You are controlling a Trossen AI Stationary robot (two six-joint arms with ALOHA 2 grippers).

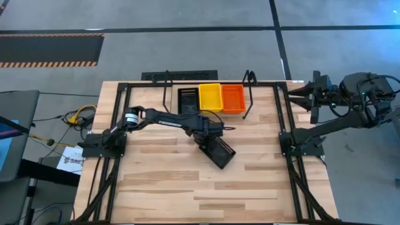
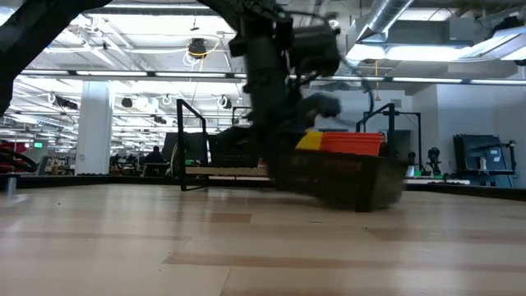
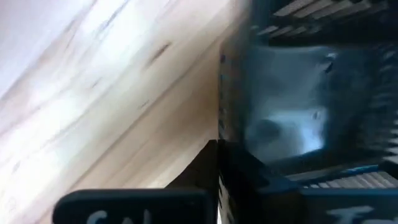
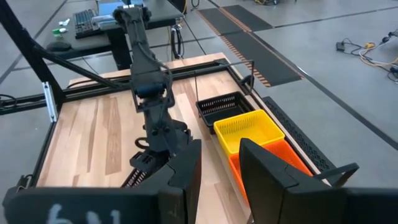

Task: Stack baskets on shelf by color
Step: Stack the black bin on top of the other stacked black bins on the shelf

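Observation:
The black rod shelf (image 1: 164, 94) stands at the table's far edge. In it, side by side, sit a black basket (image 1: 187, 100), a yellow basket (image 1: 210, 97) and an orange basket (image 1: 233, 99). They also show in the right wrist view: the black basket (image 4: 221, 107), the yellow basket (image 4: 247, 129) and the orange basket (image 4: 292, 163). My left gripper (image 1: 209, 136) is shut on another black basket (image 1: 219, 152) near the table's middle, in front of the shelf. My right gripper (image 4: 217, 155) is open and empty, held off the table's far right corner (image 1: 312, 94). My left gripper holds the black basket by one wall (image 3: 219, 155), which stands between its two fingers, one finger (image 3: 130, 205) outside and the other inside. The fingers come from above, slanting down. The basket (image 2: 337, 177) hangs tilted below the gripper. Whether its low corner (image 2: 362, 205) touches the table I cannot tell.
Black frame rails (image 1: 282, 125) run along the table's left, right and far sides. Bare wood (image 1: 206, 194) lies between the held basket and the near edge. A desk and cables (image 1: 75, 115) are off the table's left side.

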